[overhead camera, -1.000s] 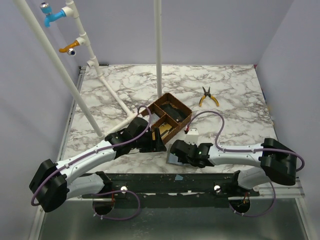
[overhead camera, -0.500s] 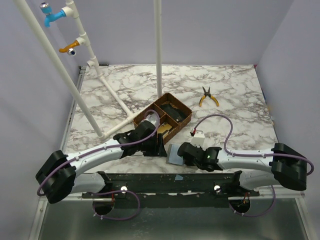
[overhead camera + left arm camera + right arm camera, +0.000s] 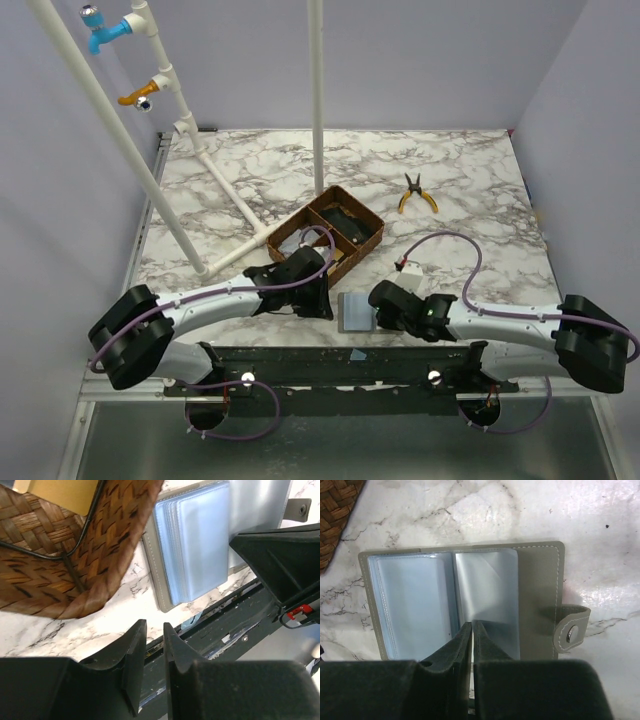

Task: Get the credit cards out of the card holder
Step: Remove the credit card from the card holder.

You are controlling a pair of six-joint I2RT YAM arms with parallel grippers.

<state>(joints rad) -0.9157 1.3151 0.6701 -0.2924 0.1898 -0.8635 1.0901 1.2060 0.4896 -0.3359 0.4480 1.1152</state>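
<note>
Two grippers flank the open card holder [image 3: 356, 312] overhead, right gripper [image 3: 379, 301] nearer. My left gripper [image 3: 154, 627], a slit apart and empty, has it ahead-right. Right wrist: jaws nearly shut over its fold, which runs straight ahead; any pinch, I can't tell.

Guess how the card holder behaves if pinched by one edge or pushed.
Probably floppy: the card holder lies open flat, hinged at the spine, with thin clear sleeves that would likely fan and sag. Likely light, and apt to slide on the glossy table when pushed. The snap tab may catch.
</note>
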